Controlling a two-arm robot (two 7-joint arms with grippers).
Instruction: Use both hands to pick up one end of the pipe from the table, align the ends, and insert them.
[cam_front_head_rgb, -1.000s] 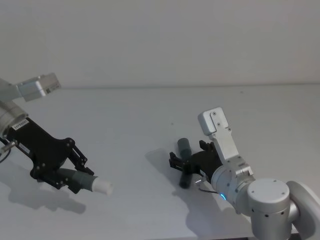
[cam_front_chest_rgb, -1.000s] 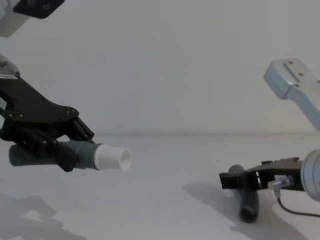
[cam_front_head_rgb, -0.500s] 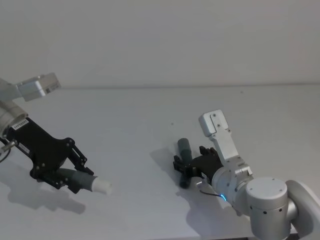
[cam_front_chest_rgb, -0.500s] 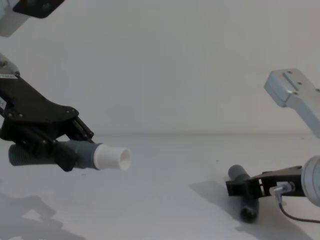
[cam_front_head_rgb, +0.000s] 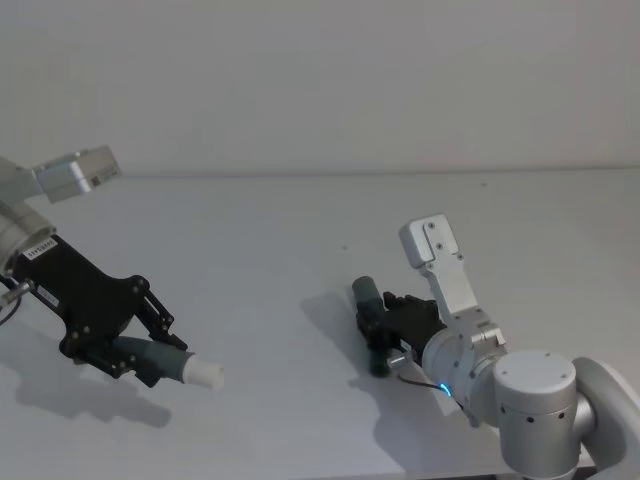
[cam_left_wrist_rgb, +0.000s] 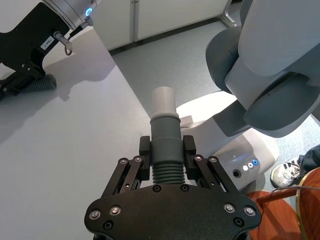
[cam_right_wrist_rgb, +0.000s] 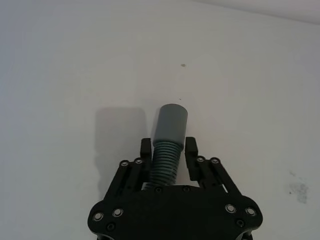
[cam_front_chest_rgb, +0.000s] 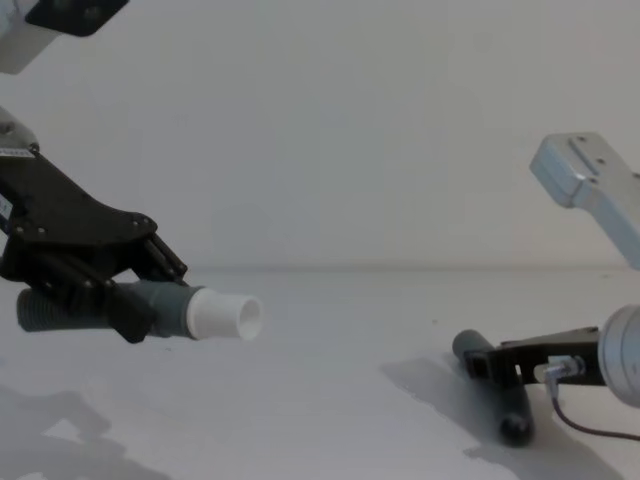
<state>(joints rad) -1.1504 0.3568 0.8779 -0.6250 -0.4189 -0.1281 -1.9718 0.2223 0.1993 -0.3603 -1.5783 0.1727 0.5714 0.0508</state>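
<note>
**Q:** What sort of place is shown?

**A:** A robotics lab or test room. A plain white table (cam_front_head_rgb: 300, 215) stands before a bare white wall (cam_front_head_rgb: 320, 80).

**Q:** Which further features support this?

**A:** In the left wrist view there is a smooth grey floor (cam_left_wrist_rgb: 190, 55) and flat white cabinet fronts (cam_left_wrist_rgb: 165, 15). The robot's white moulded base (cam_left_wrist_rgb: 225, 150) carries small lit indicator buttons — the fittings of a technical workroom.

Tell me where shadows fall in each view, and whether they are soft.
Head view: soft-edged shadows lie on the table, one under the left gripper, one beside the right gripper on the robot's left. Chest view: the same two. Right wrist view: a soft grey patch beside the grey piece. Left wrist view: a broad soft shadow by the right gripper.
</note>
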